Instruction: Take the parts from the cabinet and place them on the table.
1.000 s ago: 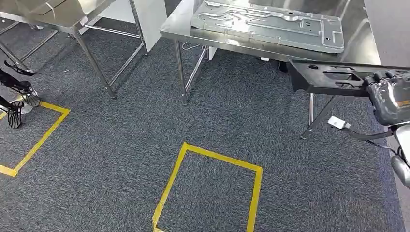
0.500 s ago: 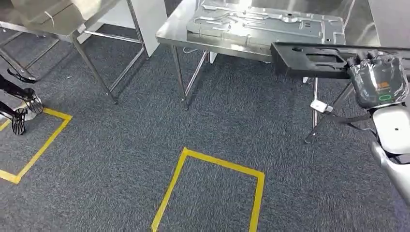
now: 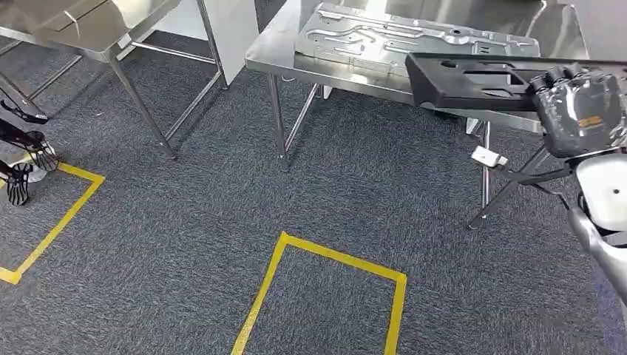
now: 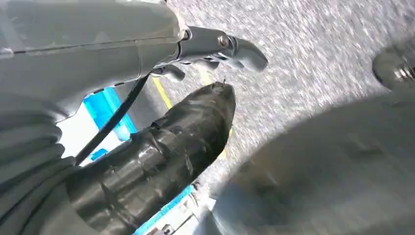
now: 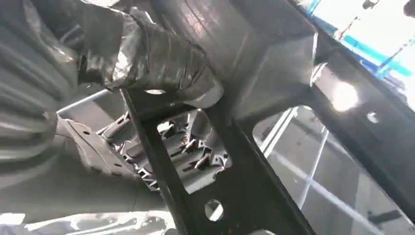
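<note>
My right hand (image 3: 580,111) grips one end of a long black part (image 3: 473,80) with cut-outs. It holds the part level over the near edge of a steel table (image 3: 266,48). A large silver stamped panel (image 3: 384,33) lies on that table, partly behind the black part. In the right wrist view my wrapped fingers (image 5: 147,54) clamp the black part (image 5: 274,73), and the silver panel (image 5: 191,147) shows through one of its openings. In the left wrist view my left hand (image 4: 195,98) hangs over the carpet, fingers apart, holding nothing.
A second steel table (image 3: 96,29) stands at the far left. A yellow tape square (image 3: 325,296) marks the grey carpet in front, and another tape outline (image 3: 52,222) lies to the left beside dark objects (image 3: 22,155). A white tag on a cable (image 3: 488,157) hangs below my right hand.
My right hand has lifted the black part up and toward the table, from below the table edge to level with its top. The view has shifted slightly.
</note>
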You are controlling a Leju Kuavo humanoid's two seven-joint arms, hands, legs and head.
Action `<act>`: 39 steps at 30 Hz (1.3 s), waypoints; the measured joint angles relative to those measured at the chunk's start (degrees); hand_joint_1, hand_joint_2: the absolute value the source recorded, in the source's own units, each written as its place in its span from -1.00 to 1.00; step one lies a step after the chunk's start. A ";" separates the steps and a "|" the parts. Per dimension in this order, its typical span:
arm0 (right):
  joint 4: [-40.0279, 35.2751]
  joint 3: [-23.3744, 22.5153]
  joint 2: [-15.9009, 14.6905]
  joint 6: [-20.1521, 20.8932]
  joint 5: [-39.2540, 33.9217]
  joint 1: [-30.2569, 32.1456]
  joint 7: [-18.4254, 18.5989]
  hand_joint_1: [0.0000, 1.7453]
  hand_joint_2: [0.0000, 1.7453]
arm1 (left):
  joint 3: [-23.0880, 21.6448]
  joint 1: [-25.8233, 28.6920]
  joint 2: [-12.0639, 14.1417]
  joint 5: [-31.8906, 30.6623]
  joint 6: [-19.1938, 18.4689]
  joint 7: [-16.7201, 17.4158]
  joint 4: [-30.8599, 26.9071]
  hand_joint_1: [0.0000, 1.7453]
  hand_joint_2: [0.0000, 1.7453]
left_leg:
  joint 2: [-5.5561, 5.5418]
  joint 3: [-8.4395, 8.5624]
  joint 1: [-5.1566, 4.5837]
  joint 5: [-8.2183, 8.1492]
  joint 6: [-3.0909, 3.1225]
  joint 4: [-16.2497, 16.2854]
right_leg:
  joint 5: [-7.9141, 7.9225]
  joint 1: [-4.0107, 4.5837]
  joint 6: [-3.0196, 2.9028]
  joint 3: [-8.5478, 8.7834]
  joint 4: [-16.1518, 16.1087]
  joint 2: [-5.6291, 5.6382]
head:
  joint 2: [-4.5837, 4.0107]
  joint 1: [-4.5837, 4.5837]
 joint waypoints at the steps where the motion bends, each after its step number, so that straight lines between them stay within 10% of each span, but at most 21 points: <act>1: -0.45 -0.19 -0.84 0.36 -0.24 0.04 -0.24 1.00 1.00 | -0.02 0.16 -0.02 -0.02 0.11 -0.30 0.02 -1.00 1.00 | 0.00 0.44 -0.03 -0.47 0.14 0.01 | -1.44 0.08 0.07 -2.74 4.58 0.01 | 0.00 0.00; 3: -0.90 -0.41 -2.03 0.94 -0.26 0.33 -0.52 1.00 1.00 | -0.09 0.24 -0.46 -0.20 0.48 -0.72 0.00 -1.00 1.00 | -0.16 1.41 -0.08 -1.39 0.19 0.13 | -0.65 0.05 0.33 -6.28 8.60 -0.02 | 0.00 0.00; 7: -1.29 -1.40 -2.93 1.14 -0.74 0.24 -0.50 1.00 1.00 | -0.33 0.29 -1.49 0.09 0.96 -0.39 0.00 -1.00 1.00 | -0.26 4.19 -0.04 -4.28 -0.46 1.24 | 10.32 -0.13 0.45 -2.55 -5.01 -0.24 | 0.00 0.00; 13: -1.75 -2.14 -3.69 2.27 -2.91 -0.05 -0.46 1.00 1.00 | -0.37 -0.03 -1.38 0.22 0.94 -0.06 0.02 -1.00 1.00 | 0.02 4.15 -0.38 -6.17 -2.00 2.29 | 7.52 -0.07 -1.37 -0.17 -7.04 -0.03 | 0.00 0.04; 17: -1.81 -2.75 -3.71 2.49 -3.10 -0.26 -0.55 1.00 1.00 | -0.37 -0.14 -1.53 0.24 0.94 -0.09 0.02 -1.00 1.00 | 0.12 -5.39 0.48 -10.73 -3.52 17.79 | 6.48 -0.13 -1.99 1.14 -7.33 -0.12 | 0.00 0.04; 19: -1.81 -2.75 -3.71 2.86 -3.64 -0.12 -0.74 1.00 1.00 | -0.37 -0.11 -1.66 0.22 0.92 0.04 0.02 -1.00 1.00 | 0.12 -7.87 0.48 -8.61 -3.44 19.27 | 5.71 -0.07 -1.93 2.09 -7.33 -0.02 | 0.00 0.04; 22: -1.44 -3.28 -3.91 2.27 -5.24 1.02 -1.33 1.00 1.00 | -0.52 0.29 -1.38 0.20 0.81 3.06 0.02 -1.00 1.00 | 0.08 -3.53 0.02 1.47 -1.71 6.00 | 4.21 0.24 -1.77 4.49 -7.57 0.04 | 0.00 0.04; 25: 0.90 -3.61 -3.87 -2.59 -3.69 3.32 -1.49 1.00 1.00 | -0.98 0.70 -0.66 0.20 0.35 3.15 0.07 -1.00 1.00 | 0.13 -1.14 -0.68 0.01 -0.14 2.35 | 3.84 0.03 -0.70 5.00 -8.71 0.04 | 0.00 0.07; 29: 2.32 -3.96 -4.08 -5.40 -2.45 5.56 -1.40 1.00 1.00 | -1.25 0.81 -0.68 0.22 0.33 3.46 0.07 -1.00 1.00 | 0.03 2.04 -0.32 -0.19 0.35 -0.75 | 3.52 -0.17 0.03 5.51 -6.33 -0.09 | 0.00 0.09; 33: 3.04 -4.41 -4.22 -5.81 -2.07 6.14 -1.31 1.00 1.00 | -1.27 0.84 -0.61 0.22 0.35 3.56 0.07 -1.00 1.00 | -0.09 3.12 -0.34 -1.53 0.66 -0.54 | -1.81 -0.06 0.78 -3.99 7.45 -0.03 | 0.00 0.07; 35: 3.43 -4.41 -4.22 -5.84 -2.08 6.84 -1.27 1.00 1.00 | -1.31 0.83 -0.74 0.24 0.35 3.56 0.07 -1.00 1.00 | -0.20 4.11 -0.21 -2.71 0.36 0.00 | 2.15 -0.28 1.05 -4.71 4.62 -0.11 | 0.00 0.07; 37: 3.52 -4.74 -4.22 -5.73 -2.08 7.21 -0.98 1.00 1.00 | -1.31 0.85 -0.92 0.28 0.35 3.63 0.07 -1.00 1.00 | -0.20 5.35 -0.05 -4.18 -0.15 0.76 | 9.03 -0.62 1.37 -1.79 -4.78 -0.18 | 0.00 0.09; 39: 3.61 -5.40 -4.13 -5.21 -1.97 7.94 -0.52 1.00 1.00 | -1.33 0.77 -0.90 0.35 0.37 3.72 0.09 -1.00 1.00 | -0.17 5.45 -0.17 -5.25 -1.02 1.57 | 7.28 0.07 0.72 -1.79 -7.17 -0.26 | 0.00 0.15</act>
